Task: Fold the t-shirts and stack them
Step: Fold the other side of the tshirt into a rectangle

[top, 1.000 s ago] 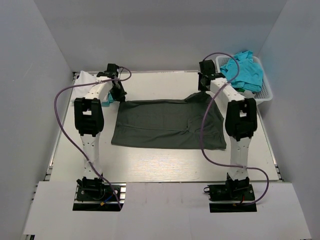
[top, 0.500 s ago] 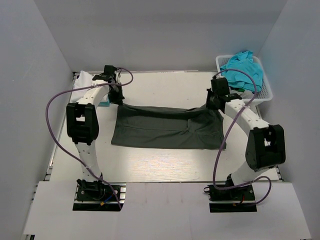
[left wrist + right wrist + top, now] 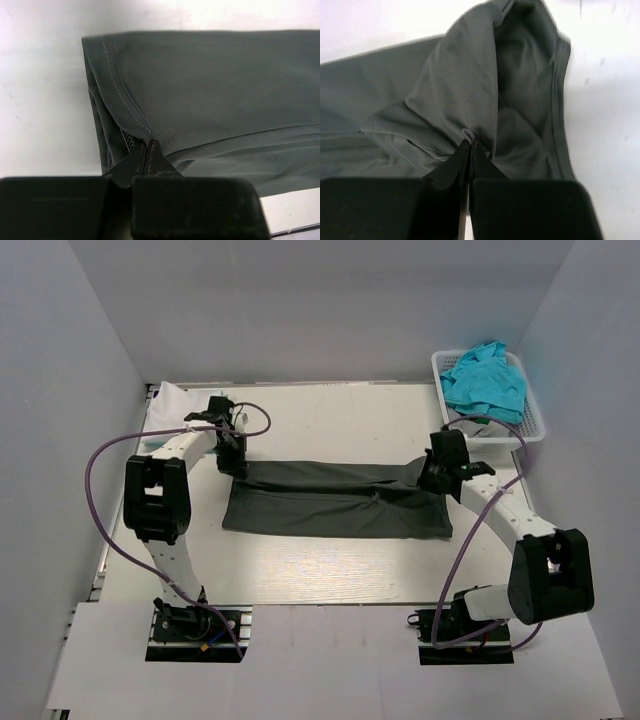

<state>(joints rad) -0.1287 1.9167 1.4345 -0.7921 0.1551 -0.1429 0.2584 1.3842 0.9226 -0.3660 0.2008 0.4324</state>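
From the top camera, I have the dark charcoal cloth t-shirt (image 3: 335,505) lying across the middle of the desk (image 3: 330,575) as a long band that runs left to right. The left fingers (image 3: 238,468) sit at its far left corner and the right fingers (image 3: 428,480) at its far right corner, where the cloth bunches up. The white plastic lattice basket (image 3: 533,428) stands at the far right corner of the desk, heaped with turquoise cloth t-shirts (image 3: 485,380). A white cloth garment (image 3: 170,402) lies at the far left corner. The desk is a pale, faintly grained board. Plain grey walls (image 3: 300,310) close it in on three sides, and purple cables (image 3: 96,490) loop off both arms.

On the left wrist camera, the left fingers (image 3: 146,152) are pressed together on a corner of the dark shirt, right beside its double-stitched hem. The layers fold under at the left edge, and white desk shows beyond them.

On the right wrist camera, the right fingers (image 3: 468,150) are clamped on a raised ridge of the same shirt. The cloth drapes down either side, with a ribbed edge to the right.
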